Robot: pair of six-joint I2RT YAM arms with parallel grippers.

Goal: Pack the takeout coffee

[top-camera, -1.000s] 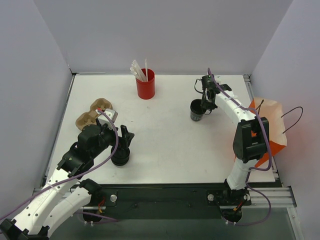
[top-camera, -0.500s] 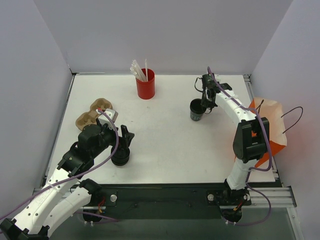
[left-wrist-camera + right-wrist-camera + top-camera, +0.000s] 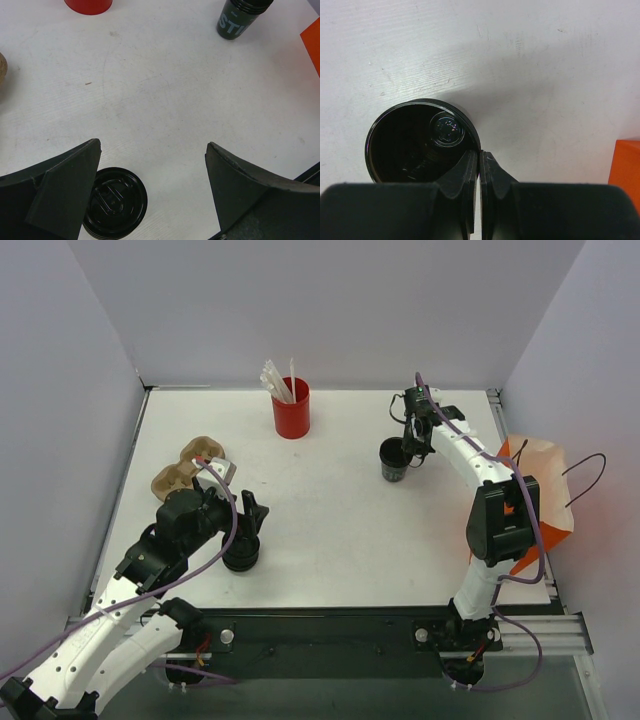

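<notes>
Where right pincer (image 3: 480, 155) clamps, cup (image 3: 415, 145) rim hidden, bag (image 3: 626, 170) cropped.

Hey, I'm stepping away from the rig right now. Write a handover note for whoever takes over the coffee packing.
Left gripper: open, holding nothing, poised by the black lids at the front left of the table.
Right gripper: shut on the rim of the black cup, which stands upright at the far right with no lid on.
Orange bag: at the table's right edge; its inside cannot be seen.
Done: cup gripped.
Left: probably lid the cup, then move it into the orange bag.
</notes>
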